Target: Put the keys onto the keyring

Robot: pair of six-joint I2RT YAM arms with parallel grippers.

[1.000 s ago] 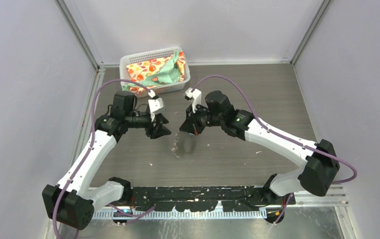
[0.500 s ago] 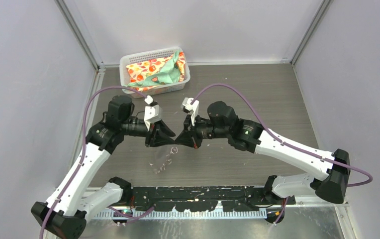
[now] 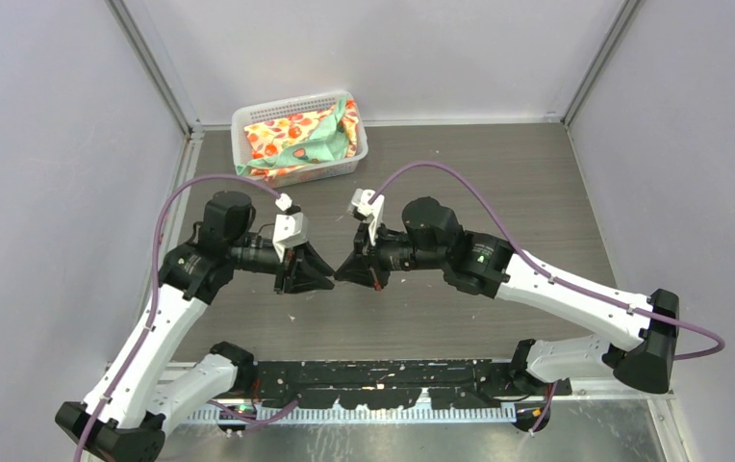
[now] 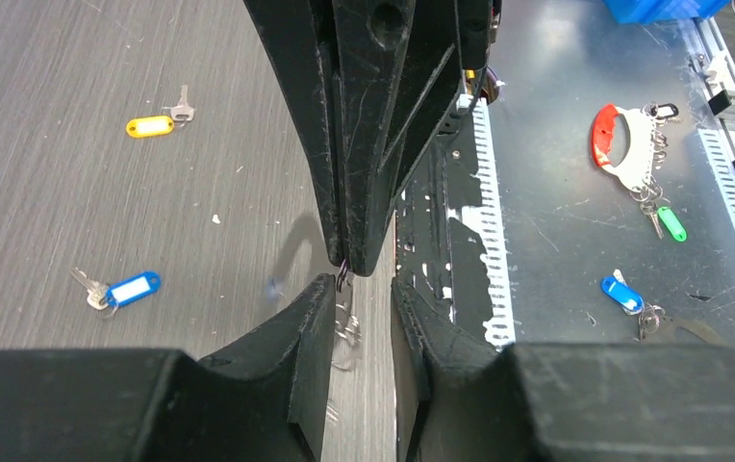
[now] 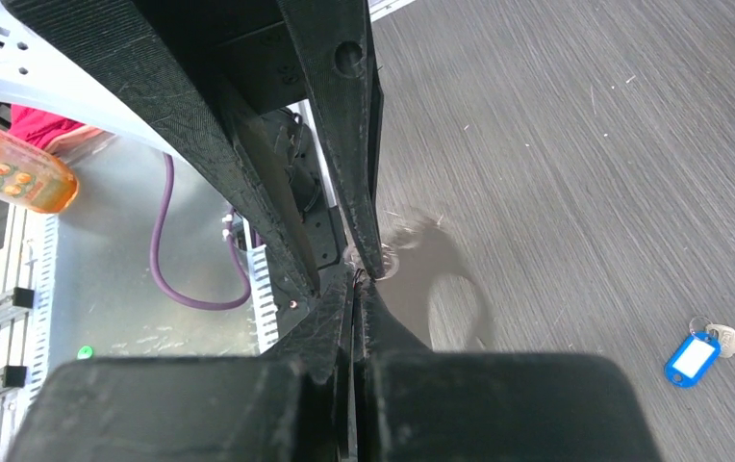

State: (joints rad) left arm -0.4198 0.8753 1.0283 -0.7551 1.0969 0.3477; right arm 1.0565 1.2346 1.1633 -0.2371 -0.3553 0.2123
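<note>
Right gripper (image 5: pixel 356 281): fingers pressed tight together, pinching the small silvery keyring (image 4: pixel 345 320) at their tips. Left gripper (image 4: pixel 362 285): fingers narrowly parted, with the keyring in the gap between them. Blue-headed key (image 4: pixel 128 289) and yellow-headed key (image 4: pixel 150 125): loose on the table (image 4: pixel 56 202), well apart.

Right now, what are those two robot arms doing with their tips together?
The two arms are tip to tip over the table. The right arm's fingers are shut on what looks like a small keyring, held right at the left arm's fingers, which are a little apart. The blue-tagged key and the yellow-tagged key lie on the table, not on the ring yet.
</note>
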